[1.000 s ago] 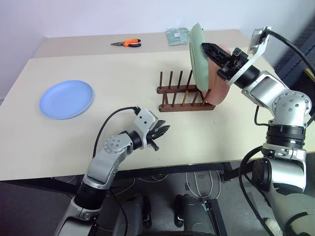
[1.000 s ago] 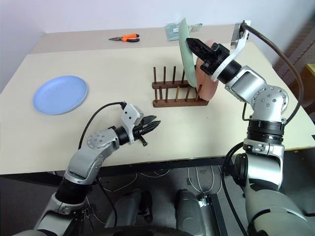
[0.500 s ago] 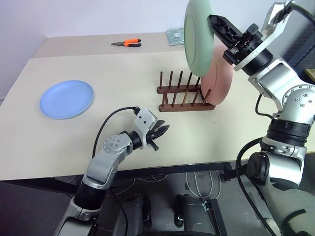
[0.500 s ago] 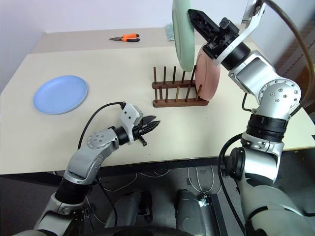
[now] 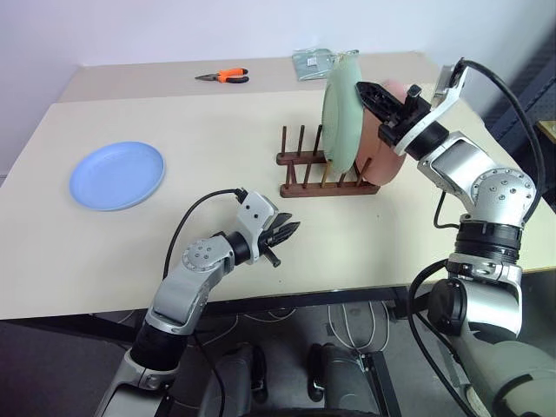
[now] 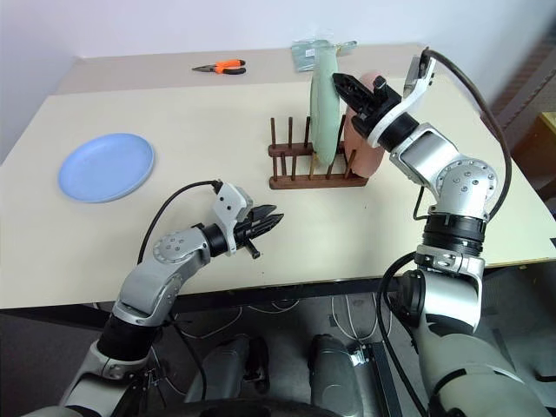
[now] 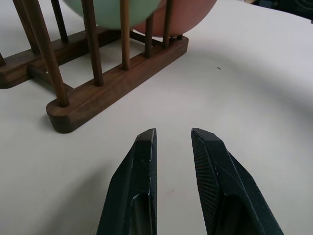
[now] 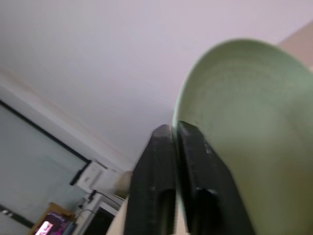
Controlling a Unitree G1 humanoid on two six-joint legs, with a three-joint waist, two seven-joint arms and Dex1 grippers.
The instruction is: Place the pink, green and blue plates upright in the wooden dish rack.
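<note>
Compared with half a second ago, your right gripper (image 5: 365,87) has come down — the green plate (image 5: 340,113) was then held high above the rack, and now its lower edge is sitting down among the pegs of the wooden dish rack (image 5: 321,169), just beside the pink plate (image 5: 384,143). A second ago the green plate was leaning close against the pink one; now it is standing one slot further toward your left arm. The blue plate (image 5: 117,175) and your left gripper (image 5: 285,234) are staying as they were.

Your right gripper is pinching the upper rim of the green plate: in the right wrist view the two black fingers (image 8: 159,171) are lying almost together with the plate's edge (image 8: 244,132) between them. I cannot tell whether the grip is already loosening or is firm.

Your left gripper is hanging low over the table (image 5: 217,113), in front of the rack and well apart from it. Its fingers (image 7: 139,181) are standing a little apart — a narrow gap, with nothing between them.

The green plate is standing nearly upright, tilted slightly, pale mint and matte. The pink plate is standing upright just behind it, under your right gripper, at the end of the rack. The blue plate is lying flat on the table, far out beyond your left gripper, on the side away from the rack.
</note>
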